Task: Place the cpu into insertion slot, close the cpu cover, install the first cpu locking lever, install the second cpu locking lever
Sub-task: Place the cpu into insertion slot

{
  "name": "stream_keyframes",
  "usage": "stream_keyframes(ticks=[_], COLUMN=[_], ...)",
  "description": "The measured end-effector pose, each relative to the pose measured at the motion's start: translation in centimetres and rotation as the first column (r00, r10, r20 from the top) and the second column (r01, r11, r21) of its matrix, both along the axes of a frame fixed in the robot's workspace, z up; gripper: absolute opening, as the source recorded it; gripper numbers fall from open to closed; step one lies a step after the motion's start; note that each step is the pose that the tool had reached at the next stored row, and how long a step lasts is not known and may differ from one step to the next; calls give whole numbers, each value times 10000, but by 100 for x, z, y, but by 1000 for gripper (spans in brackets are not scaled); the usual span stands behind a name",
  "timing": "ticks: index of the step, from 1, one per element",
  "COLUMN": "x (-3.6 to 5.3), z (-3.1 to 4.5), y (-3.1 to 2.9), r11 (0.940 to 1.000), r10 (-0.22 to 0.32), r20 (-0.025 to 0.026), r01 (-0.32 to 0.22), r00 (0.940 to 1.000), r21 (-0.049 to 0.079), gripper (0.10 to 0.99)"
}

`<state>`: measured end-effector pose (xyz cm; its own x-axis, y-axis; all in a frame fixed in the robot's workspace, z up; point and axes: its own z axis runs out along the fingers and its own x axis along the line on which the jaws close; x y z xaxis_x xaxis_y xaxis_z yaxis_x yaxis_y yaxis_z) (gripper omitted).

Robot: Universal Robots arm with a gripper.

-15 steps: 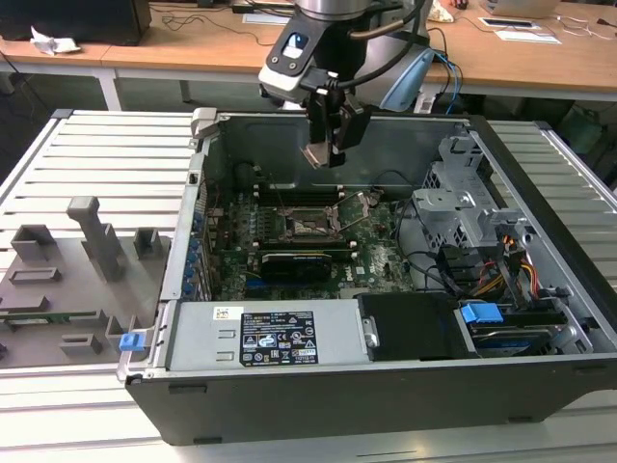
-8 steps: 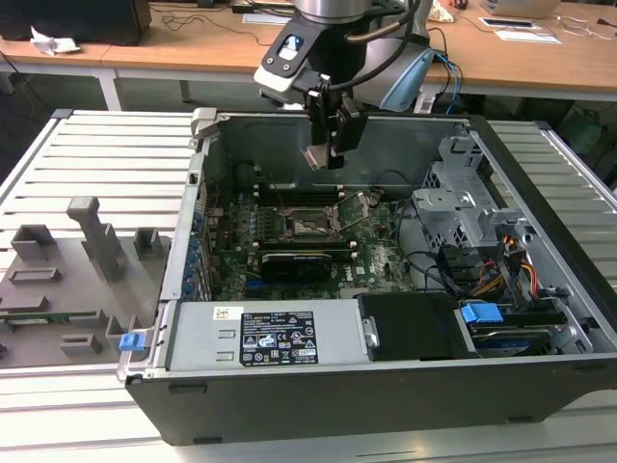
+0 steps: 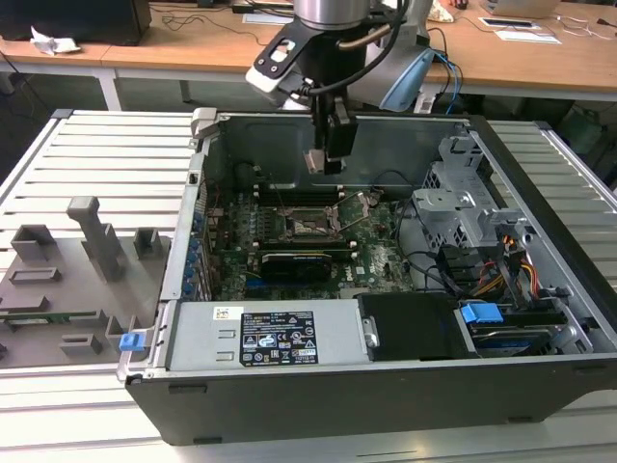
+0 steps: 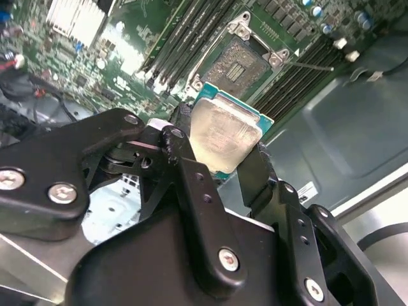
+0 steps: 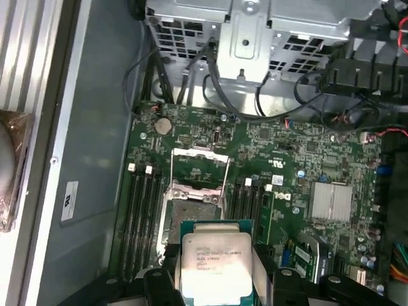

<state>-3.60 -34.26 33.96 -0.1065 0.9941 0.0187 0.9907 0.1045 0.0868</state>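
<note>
My gripper point(image 3: 324, 159) hangs inside the open computer case, above the motherboard, and is shut on the cpu point(image 3: 316, 161). In both wrist views the cpu point(image 4: 224, 137) point(image 5: 213, 264) is a flat silvery square on a green carrier, clamped at two opposite edges by the black fingers point(image 4: 185, 162). The insertion slot point(image 5: 191, 213) point(image 4: 239, 64) point(image 3: 308, 227) lies below and a little ahead of the chip, its grey pin field bare. The cpu cover point(image 5: 199, 153) stands swung open at the slot's far edge. A thin metal lever point(image 4: 312, 64) sticks out beside the slot.
Long black memory slots point(image 5: 141, 210) flank the socket. A black card with a white label point(image 3: 304, 258) lies nearer the case front. A silver drive cage point(image 3: 463, 193), loose cables point(image 3: 434, 265), a finned heatsink point(image 5: 331, 201) and the power supply point(image 3: 280, 338) crowd the case. A grey fixture tray point(image 3: 67, 280) lies outside.
</note>
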Motion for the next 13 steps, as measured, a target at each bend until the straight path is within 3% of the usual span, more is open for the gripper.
stream_keyframes(ticks=[3,6,13], x=[0,-1,-4], z=[-19,-45,-135], y=[0,0,0], r11=[9975,9901,9898], r10=[-701,-1402,-1426], r20=[1,0,0], r01=[701,1402,1426], r00=[9975,9901,9898], r21=[1,2,-2], gripper=[533,533,533])
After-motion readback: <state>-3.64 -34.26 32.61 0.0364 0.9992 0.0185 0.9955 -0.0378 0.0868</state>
